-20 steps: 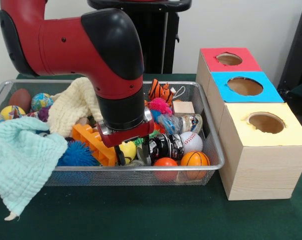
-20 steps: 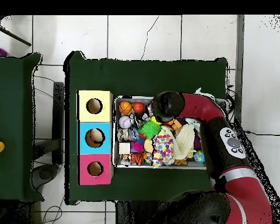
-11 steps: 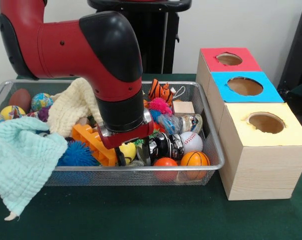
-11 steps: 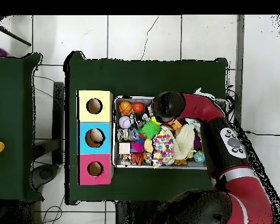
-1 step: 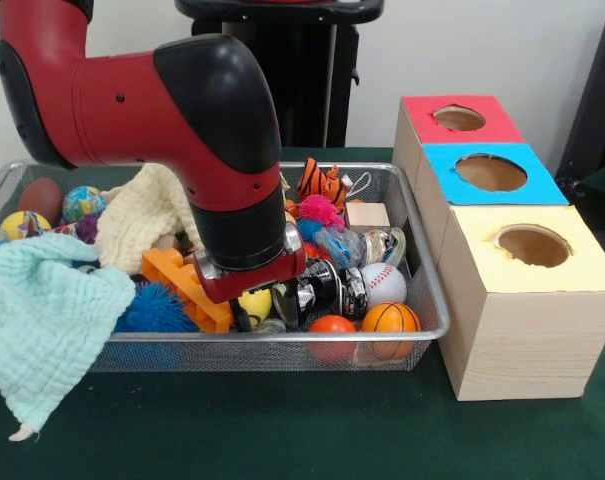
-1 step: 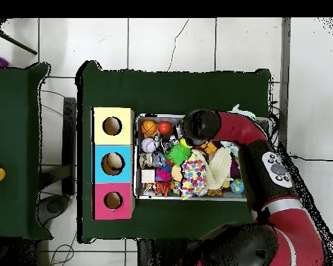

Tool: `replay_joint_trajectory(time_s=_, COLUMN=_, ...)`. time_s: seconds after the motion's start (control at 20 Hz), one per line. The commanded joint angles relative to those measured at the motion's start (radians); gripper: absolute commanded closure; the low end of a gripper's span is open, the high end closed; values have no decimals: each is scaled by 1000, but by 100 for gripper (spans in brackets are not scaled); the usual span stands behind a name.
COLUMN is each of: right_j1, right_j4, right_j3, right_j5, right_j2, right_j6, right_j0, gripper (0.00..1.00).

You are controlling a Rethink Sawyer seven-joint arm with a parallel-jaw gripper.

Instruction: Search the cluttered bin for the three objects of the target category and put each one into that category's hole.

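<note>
one wire mesh bin (image 5: 427, 290) sits on the green table (image 5: 282, 430), with three wooden boxes in a row to its right, each with one round hole: the yellow-topped box (image 5: 527, 300) nearest, the blue-topped box (image 5: 494, 175) in the middle, the red-topped box (image 5: 459, 120) farthest. in the overhead view something brownish shows inside the blue box's hole; the other two holes look brownish too.

the red and black arm reaches down into the near middle of the bin. the gripper (image 5: 254, 312) is low among the clutter, right over a yellow ball (image 5: 255, 301); it is open, though the wrist hides most of it.

ball-shaped items counted at the bin's near right: one baseball (image 5: 383, 283), one small basketball (image 5: 390, 320), one orange ball (image 5: 332, 327). beside them lies one black and chrome object (image 5: 327, 291). three cloths: one pale green cloth (image 5: 42, 320) draped over the near left rim, one cream cloth (image 5: 142, 210) behind it, one cloth with coloured dots. one orange plastic block (image 5: 182, 285), one blue spiky ball (image 5: 154, 308), one pink spiky ball (image 5: 320, 211), one tiger plush (image 5: 320, 182), one wooden cube (image 5: 367, 215).
</note>
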Motion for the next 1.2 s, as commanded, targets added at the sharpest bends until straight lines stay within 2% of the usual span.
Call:
replay_joint_trajectory(time_s=0.05, right_j1=128, right_j4=-63, right_j3=-27, right_j5=-79, right_j2=59, right_j6=-116, right_j0=5, gripper=0)
replay_joint_trajectory(time_s=0.35, right_j1=108, right_j4=-67, right_j3=9, right_j5=-96, right_j2=56, right_j6=-109, right_j0=-5, gripper=0)
replay_joint_trajectory(time_s=0.95, right_j1=115, right_j4=-73, right_j3=9, right_j5=-105, right_j2=76, right_j6=-144, right_j0=-16, gripper=0)
replay_joint_trajectory(time_s=1.0, right_j1=115, right_j4=-74, right_j3=13, right_j5=-113, right_j2=81, right_j6=-145, right_j0=-21, gripper=100)
replay_joint_trajectory(time_s=1.2, right_j1=114, right_j4=-75, right_j3=24, right_j5=-134, right_j2=86, right_j6=-142, right_j0=-29, gripper=100)
